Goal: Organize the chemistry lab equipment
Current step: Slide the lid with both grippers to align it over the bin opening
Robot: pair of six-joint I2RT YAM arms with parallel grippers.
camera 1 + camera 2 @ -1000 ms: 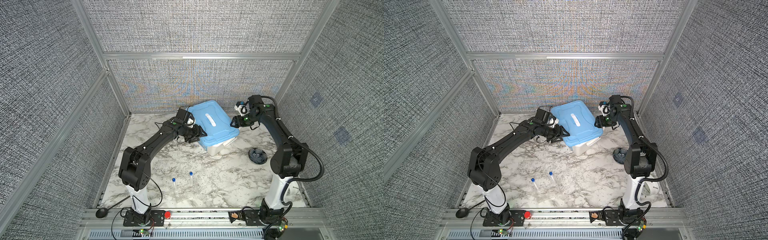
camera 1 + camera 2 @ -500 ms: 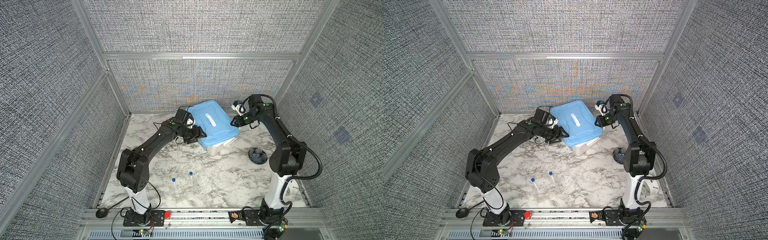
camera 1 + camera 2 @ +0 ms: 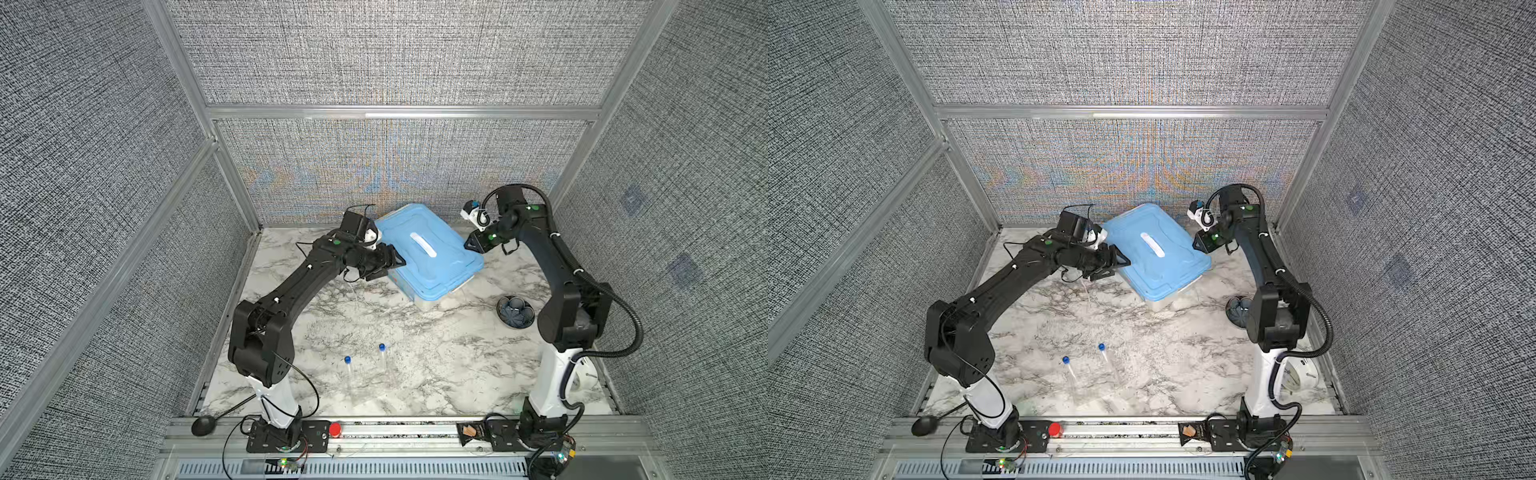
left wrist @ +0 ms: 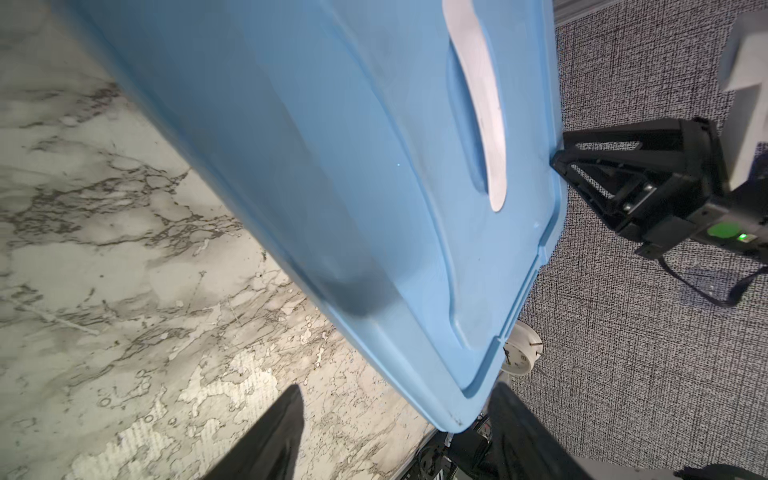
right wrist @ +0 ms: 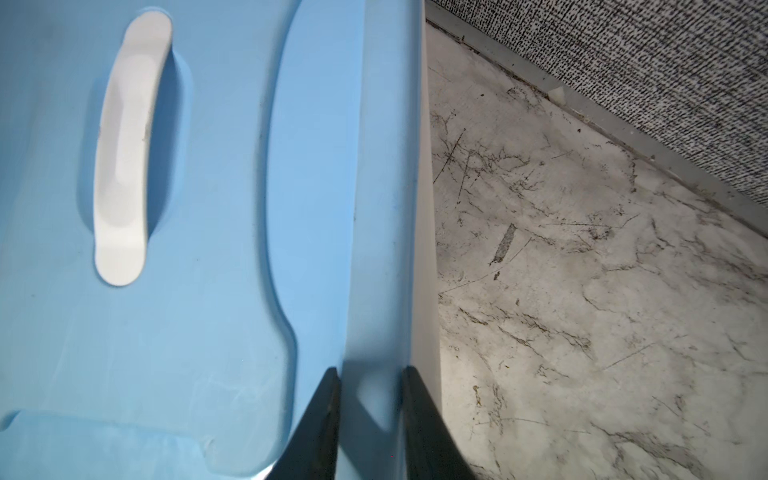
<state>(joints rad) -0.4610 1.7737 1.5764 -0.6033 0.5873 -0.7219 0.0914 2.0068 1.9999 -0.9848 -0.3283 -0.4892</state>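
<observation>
Two slim clear tubes with blue caps (image 3: 347, 360) (image 3: 381, 346) lie side by side on the marble table near the front, also in a top view (image 3: 1065, 360) (image 3: 1101, 346). At the back stands a clear box with a blue lid (image 3: 428, 249) (image 3: 1154, 249) and a white handle (image 5: 122, 158). My right gripper (image 3: 467, 245) (image 5: 370, 370) is shut on the lid's rim at its right edge. At the lid's left edge my left gripper (image 3: 401, 264) (image 4: 397, 386) is open, and a lid corner (image 4: 453, 415) lies beyond its spread fingers.
A dark flower-shaped dish (image 3: 515, 311) sits on the table right of the box, near the right arm. A round white alarm clock (image 3: 1300, 374) (image 4: 519, 353) stands behind the right arm's base. Fabric walls close in the table on three sides.
My right gripper has closed onto the lid's rim. My left gripper has opened a little wider at the lid's left edge. The tubes have not moved.
</observation>
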